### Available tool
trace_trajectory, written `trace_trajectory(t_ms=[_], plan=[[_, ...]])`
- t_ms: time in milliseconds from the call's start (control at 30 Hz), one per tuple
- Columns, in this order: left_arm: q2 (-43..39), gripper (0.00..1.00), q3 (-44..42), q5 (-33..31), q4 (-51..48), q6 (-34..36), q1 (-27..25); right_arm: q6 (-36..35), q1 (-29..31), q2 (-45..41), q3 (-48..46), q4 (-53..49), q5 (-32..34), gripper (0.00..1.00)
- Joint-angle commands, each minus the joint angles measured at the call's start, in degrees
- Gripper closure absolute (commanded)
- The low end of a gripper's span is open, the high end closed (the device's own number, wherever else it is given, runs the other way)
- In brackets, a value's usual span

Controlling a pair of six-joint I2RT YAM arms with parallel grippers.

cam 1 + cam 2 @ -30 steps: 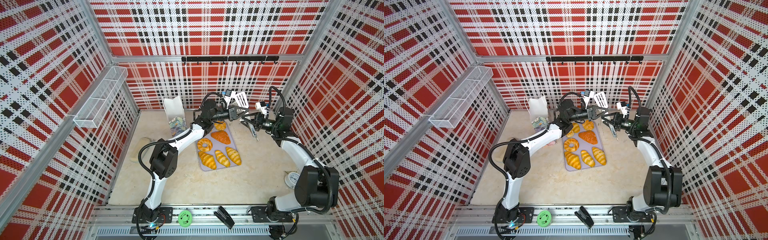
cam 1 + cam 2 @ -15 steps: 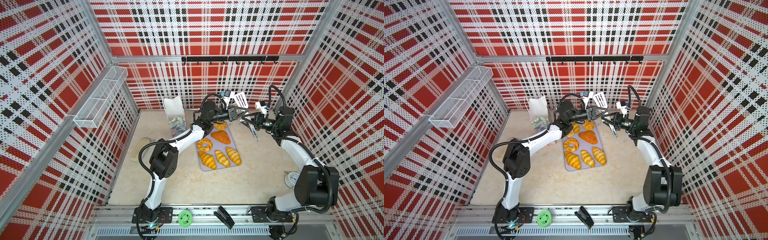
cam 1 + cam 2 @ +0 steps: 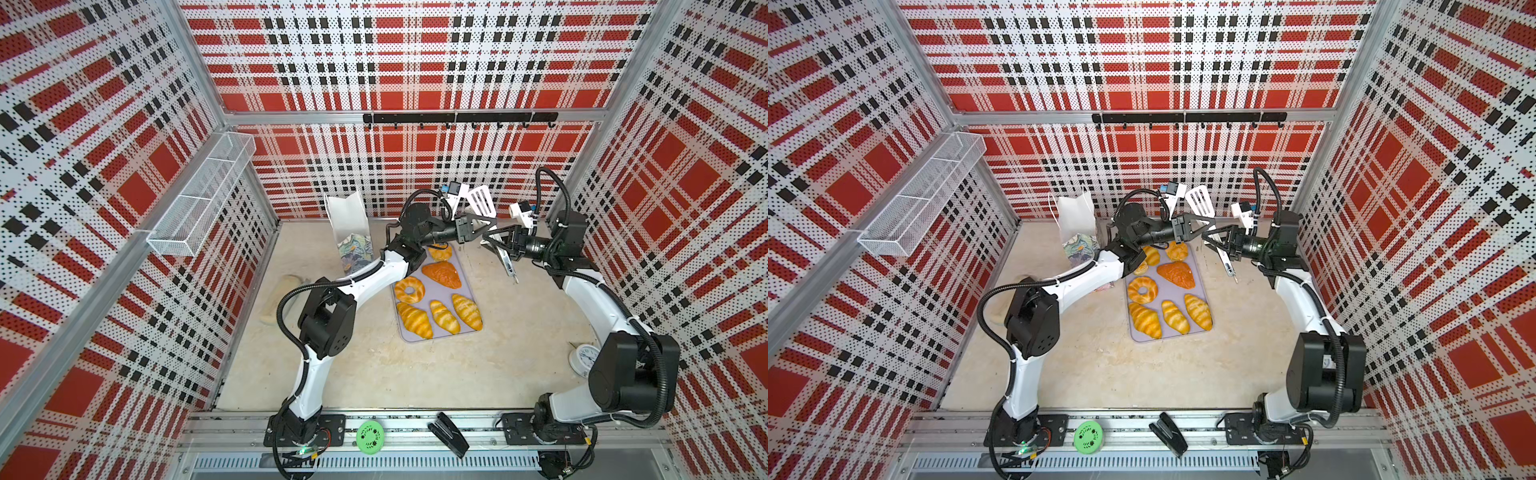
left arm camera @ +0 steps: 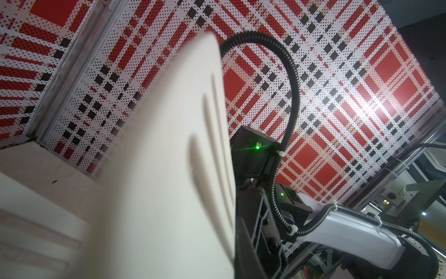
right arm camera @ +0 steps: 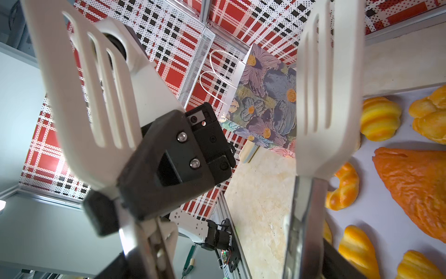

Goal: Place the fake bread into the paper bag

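Several glossy golden pieces of fake bread lie on a grey tray [image 3: 468,266], among them a ring doughnut [image 3: 409,289], an orange triangular piece [image 3: 443,274] and three croissants [image 3: 444,316]. The floral paper bag [image 3: 351,232] stands open at the back left of the tray and also shows in the right wrist view [image 5: 268,101]. White slotted tongs [image 3: 482,198] hang above the tray's far end. My right gripper [image 3: 496,243] is open around their steel arms. My left gripper [image 3: 484,224] is shut on one blade [image 5: 79,96]; the other blade [image 5: 328,96] stands free.
A pale beige block [image 3: 280,299] lies on the floor at the left. A white clock [image 3: 584,360] sits by the right arm. A green disc [image 3: 370,434] and a black stapler [image 3: 449,434] rest on the front rail. A wire basket [image 3: 199,203] hangs on the left wall.
Both arms keep nearly the same pose above the tray's far end. The right gripper's jaws have drawn slightly closer on the tongs.
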Motion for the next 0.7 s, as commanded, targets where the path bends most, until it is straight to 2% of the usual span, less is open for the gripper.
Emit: trace_trajectory(t_ms=[0,167,367,500,667], plan=[[-1.33,0.84,0.56,4.14,2.62,-1.54,-1.45,-4.31,0.17,-1.03,2.64,-3.70,2.75,0.22],[-1.51,0.70,-0.06,3.44,3.47,-1.96,-1.26,-6.55,0.17,-1.43,3.15,-6.87,3.77,0.27],[-2.22,0.64,-1.40,2.83,4.79,-2.66,-0.18,-8.37,-0.24,-2.10,3.25,-9.75,4.33,0.31],[-2.85,0.55,-2.66,2.57,5.12,-2.99,0.56,-8.85,-0.79,-2.66,3.15,-10.87,4.72,0.32],[-4.72,0.42,-6.47,1.52,5.25,-2.83,2.27,-16.59,-1.07,-2.77,6.01,-22.65,7.58,0.33]])
